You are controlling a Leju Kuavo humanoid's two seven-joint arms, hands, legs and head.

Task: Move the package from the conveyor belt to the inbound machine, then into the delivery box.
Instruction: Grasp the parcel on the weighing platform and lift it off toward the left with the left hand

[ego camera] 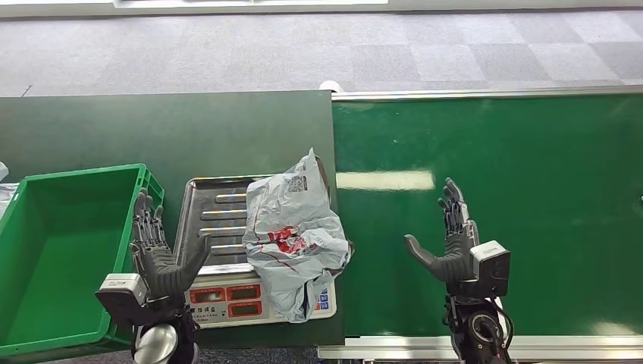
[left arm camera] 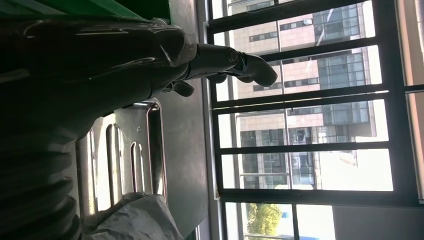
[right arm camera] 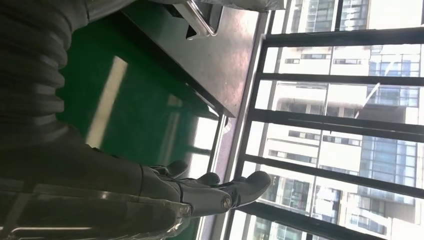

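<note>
A grey plastic package (ego camera: 292, 235) with a red mark lies crumpled on the steel tray of the inbound machine (ego camera: 216, 216), overhanging its right edge. Part of the package (left arm camera: 135, 220) appears in the left wrist view, beside the tray's ribs (left arm camera: 122, 160). My left hand (ego camera: 159, 254) stands upright with fingers apart between the tray and the green delivery box (ego camera: 57, 250), holding nothing. Over the green conveyor belt (ego camera: 523, 197), right of the package, my right hand (ego camera: 451, 243) is open and apart from it. Its fingers (right arm camera: 220, 190) are stretched out in the right wrist view.
The machine's front panel with three red displays (ego camera: 227, 299) faces me. The dark green table (ego camera: 167, 129) carries the machine and the box. Grey carpet (ego camera: 318, 53) lies beyond. Windows with dark frames (left arm camera: 310, 125) appear in the wrist views.
</note>
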